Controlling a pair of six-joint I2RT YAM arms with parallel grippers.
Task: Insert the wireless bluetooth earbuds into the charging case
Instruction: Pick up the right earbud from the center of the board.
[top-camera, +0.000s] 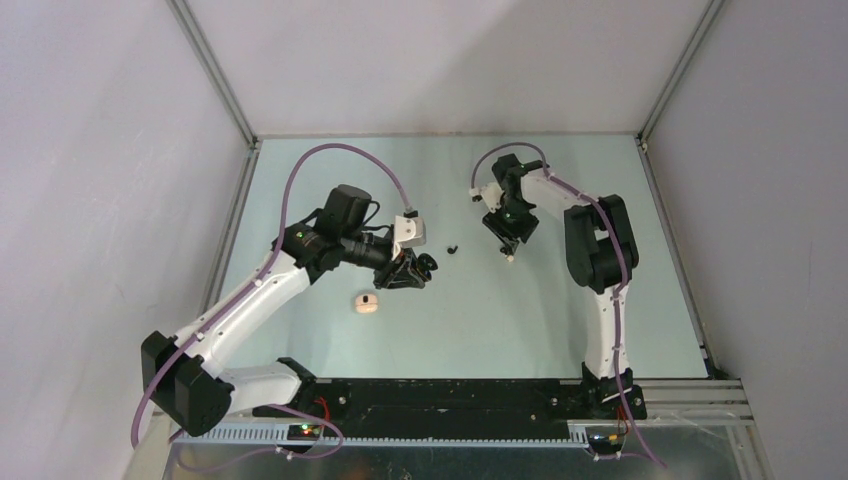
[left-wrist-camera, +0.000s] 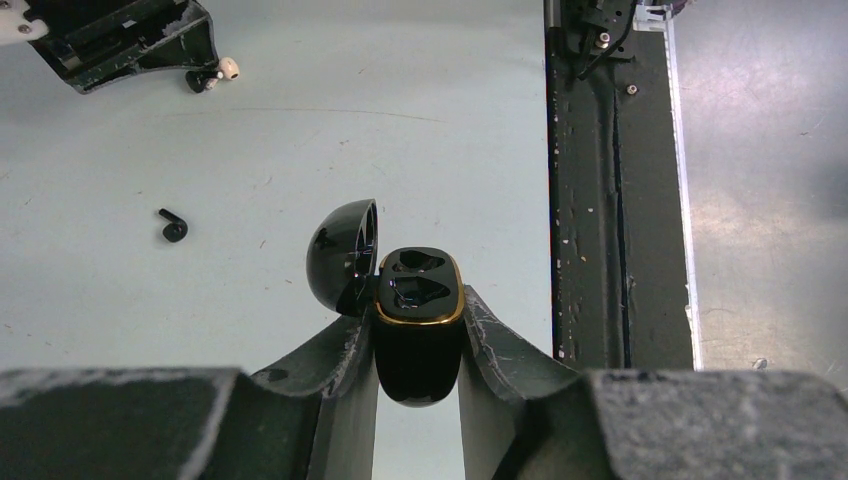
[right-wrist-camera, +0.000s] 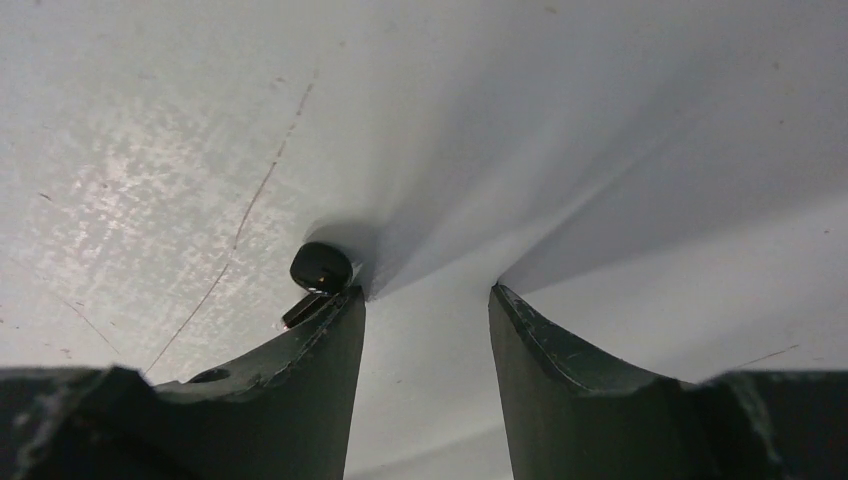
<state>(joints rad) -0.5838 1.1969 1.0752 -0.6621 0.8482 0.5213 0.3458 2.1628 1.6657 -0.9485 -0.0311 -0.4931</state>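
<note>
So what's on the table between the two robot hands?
A tiny black earbud lies between the left gripper, holding the open case, and the right gripper. The top view shows it.

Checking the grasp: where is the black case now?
Left wrist view: the black case sits clamped in the left gripper, lid open. From above, it is left of centre, just beyond a beige pebble.

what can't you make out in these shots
- Top view: the beige lump is too small to identify.
- Right wrist view: the black earbud is partly hidden behind the right gripper; whether they touch is unclear.
- Left wrist view: the white bit near the top edge is too small to name.
</note>
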